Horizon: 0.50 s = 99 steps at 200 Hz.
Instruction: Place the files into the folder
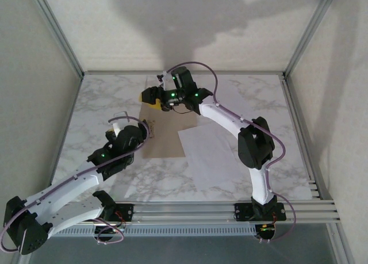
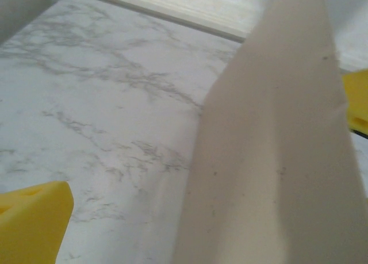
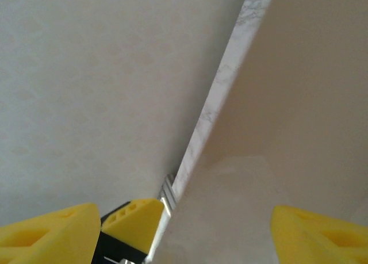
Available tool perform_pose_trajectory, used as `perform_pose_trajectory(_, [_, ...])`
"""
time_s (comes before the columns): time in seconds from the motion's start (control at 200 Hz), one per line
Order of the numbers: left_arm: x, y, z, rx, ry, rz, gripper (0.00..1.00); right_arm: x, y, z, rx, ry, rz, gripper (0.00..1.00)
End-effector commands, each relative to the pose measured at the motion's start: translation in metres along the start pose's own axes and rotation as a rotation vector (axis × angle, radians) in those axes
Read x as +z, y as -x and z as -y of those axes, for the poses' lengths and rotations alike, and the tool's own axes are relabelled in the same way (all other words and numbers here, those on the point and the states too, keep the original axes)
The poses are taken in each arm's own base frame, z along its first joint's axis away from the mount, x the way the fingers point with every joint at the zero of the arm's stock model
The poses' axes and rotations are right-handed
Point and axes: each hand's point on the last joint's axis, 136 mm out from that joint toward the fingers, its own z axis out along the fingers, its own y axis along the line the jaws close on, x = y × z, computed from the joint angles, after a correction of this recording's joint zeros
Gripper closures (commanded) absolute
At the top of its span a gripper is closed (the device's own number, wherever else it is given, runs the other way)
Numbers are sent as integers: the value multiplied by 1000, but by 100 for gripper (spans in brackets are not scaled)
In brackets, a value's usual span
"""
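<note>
The folder (image 1: 167, 140) lies at the middle of the table (image 1: 115, 178), its long axis running up and down the frame with a slight lean. The nearest of the files, a white sheet (image 1: 210, 157), lies flat just to the folder's lower right with the same lean, close to its edge; a second sheet seems to lie further up and right, partly under the right arm. The right gripper (image 1: 152, 98) sits at the folder's upper left corner, so the sheet lies down and to the right of it, back along its own arm, whose elbow hangs beside the paper. The left gripper (image 1: 127, 126) is at the folder's left edge, with the folder between it and the sheet, so the right arm looks the better placed to fetch it. From above the folder reads as nearly flat. The wrist views show otherwise: the tan cover (image 2: 270, 160) rises steeply in front of the left camera, and in the right wrist view it slants between fingers (image 3: 46, 235) spread far apart. Both grippers are released, neither pinching the cover
</note>
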Motion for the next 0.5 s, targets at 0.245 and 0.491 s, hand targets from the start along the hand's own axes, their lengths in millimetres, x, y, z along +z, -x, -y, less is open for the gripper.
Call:
perform_pose_trajectory(0.245, [-5,22,-57,-162,150,-41,0,-30,-16,1,-83,-148,2,21])
perform_pose_trajectory(0.491, [-3,33,-92,-164,301,-120,0,-44,-20,17,-69,-227,16,19])
